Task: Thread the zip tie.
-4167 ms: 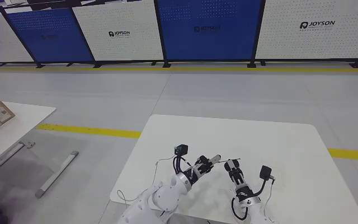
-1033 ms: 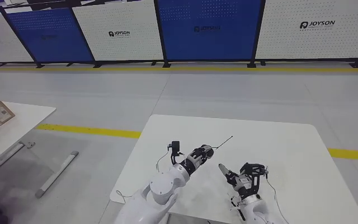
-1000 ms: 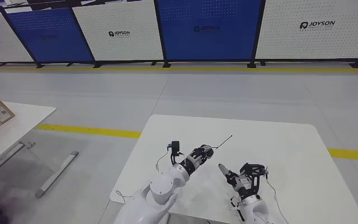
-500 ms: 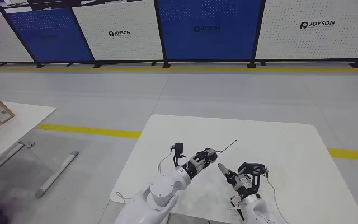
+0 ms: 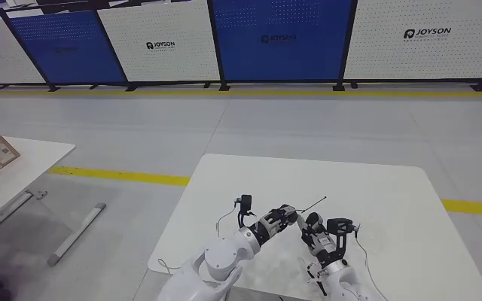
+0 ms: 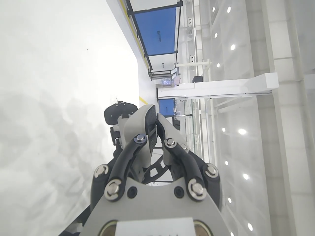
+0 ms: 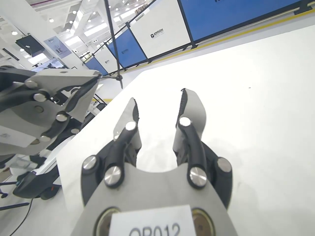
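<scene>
Over the near half of the table (image 5: 376, 180), left gripper (image 5: 290, 214) pinched shut on one end of the zip tie (image 5: 312, 204), strap bent near the gripper, pointing toward the far right. Just beside, right gripper (image 7: 158, 101) fingers (image 7: 189, 104) partly spread, touching nothing.

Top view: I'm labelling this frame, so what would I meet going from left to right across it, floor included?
Side table → grey bar on the floor → left gripper → right gripper → the zip tie's free end.
</scene>
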You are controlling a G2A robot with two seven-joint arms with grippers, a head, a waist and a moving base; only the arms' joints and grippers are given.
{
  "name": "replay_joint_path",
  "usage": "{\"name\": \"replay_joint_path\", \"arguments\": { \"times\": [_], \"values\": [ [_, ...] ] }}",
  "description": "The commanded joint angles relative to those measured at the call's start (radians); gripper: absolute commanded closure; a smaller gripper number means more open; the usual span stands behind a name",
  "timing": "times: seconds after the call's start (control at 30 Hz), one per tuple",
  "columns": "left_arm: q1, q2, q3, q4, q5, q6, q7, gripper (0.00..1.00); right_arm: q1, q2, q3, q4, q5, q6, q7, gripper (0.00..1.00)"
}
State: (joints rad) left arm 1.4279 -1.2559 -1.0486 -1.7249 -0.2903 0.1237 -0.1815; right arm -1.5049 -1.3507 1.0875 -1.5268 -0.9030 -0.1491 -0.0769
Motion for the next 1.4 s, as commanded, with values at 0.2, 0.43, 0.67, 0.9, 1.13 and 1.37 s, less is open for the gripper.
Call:
{"name": "replay_joint_path", "arguments": {
  "times": [0.2,0.43,0.67,0.9,1.13,1.37],
  "values": [
    [-0.008,-0.002,0.006,0.013,0.003,0.0,0.011,1.0,-0.009,0.001,0.003,-0.006,-0.005,-0.029,-0.027,0.71],
    [-0.008,-0.002,0.015,0.015,0.013,-0.001,0.012,1.0,-0.017,0.003,0.01,-0.013,0.0,-0.052,-0.042,0.75],
    [-0.001,-0.001,0.018,0.009,0.023,0.0,0.011,1.0,-0.017,0.003,0.011,-0.016,0.0,-0.057,-0.04,0.77],
    [0.004,0.001,0.025,0.003,0.038,0.003,0.006,1.0,-0.011,0.002,0.006,-0.012,0.003,-0.056,-0.028,0.8],
    [0.008,0.001,0.028,0.0,0.044,0.001,0.004,1.0,-0.008,0.001,0.002,-0.007,0.005,-0.057,-0.026,0.77],
    [0.009,0.002,0.032,0.005,0.05,-0.002,0.004,1.0,-0.007,0.001,0.001,-0.007,0.003,-0.058,-0.026,0.82]
  ]
}}
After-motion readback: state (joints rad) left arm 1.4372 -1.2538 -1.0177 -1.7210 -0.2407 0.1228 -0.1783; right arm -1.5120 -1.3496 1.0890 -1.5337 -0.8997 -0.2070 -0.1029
